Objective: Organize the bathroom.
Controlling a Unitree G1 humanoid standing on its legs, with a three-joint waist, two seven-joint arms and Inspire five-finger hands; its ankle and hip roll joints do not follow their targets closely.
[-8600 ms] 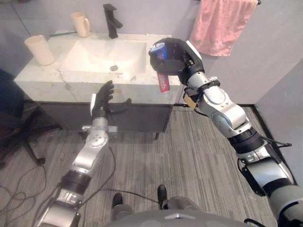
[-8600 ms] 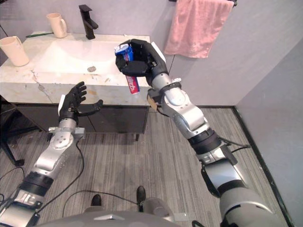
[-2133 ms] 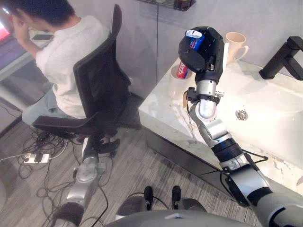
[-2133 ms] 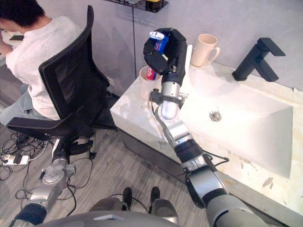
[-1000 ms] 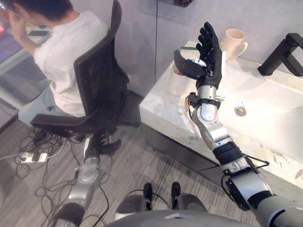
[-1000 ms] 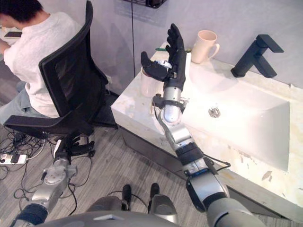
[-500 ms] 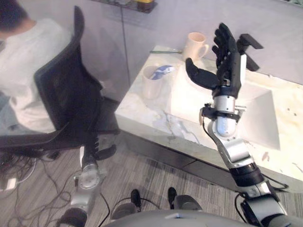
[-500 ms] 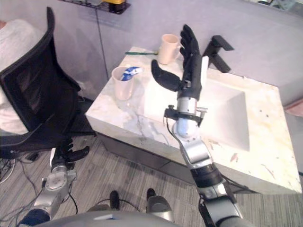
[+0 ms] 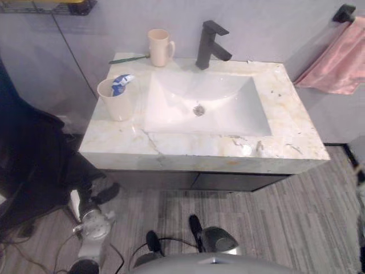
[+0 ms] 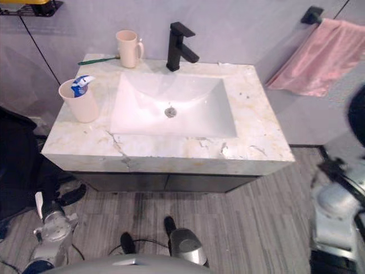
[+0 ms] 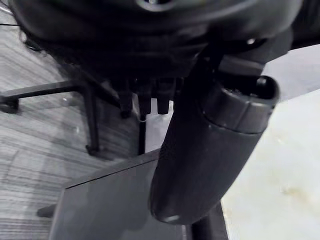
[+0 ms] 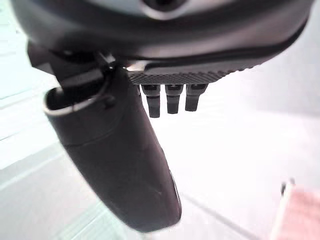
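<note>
A blue and white toothpaste tube (image 9: 121,81) stands in the cream cup (image 9: 117,104) at the left end of the marble counter (image 9: 285,123). A second cream mug (image 9: 159,47) sits at the back by the black faucet (image 9: 210,43), and a green toothbrush (image 9: 128,57) lies flat to its left. My left hand (image 9: 104,193) hangs low beside the cabinet, fingers straight and holding nothing. In its own wrist view my right hand (image 12: 120,160) has its thumb and fingers extended and nothing between them.
The white basin (image 9: 199,103) takes up the middle of the counter. A pink towel (image 9: 336,60) hangs on a bar on the back wall, right of the sink. A black office chair (image 9: 28,165) stands left of the cabinet, close to my left hand.
The camera has swung to face the sink squarely. My right hand has risen away from above the basin, off to the right. The toothpaste tube stays in the cup.
</note>
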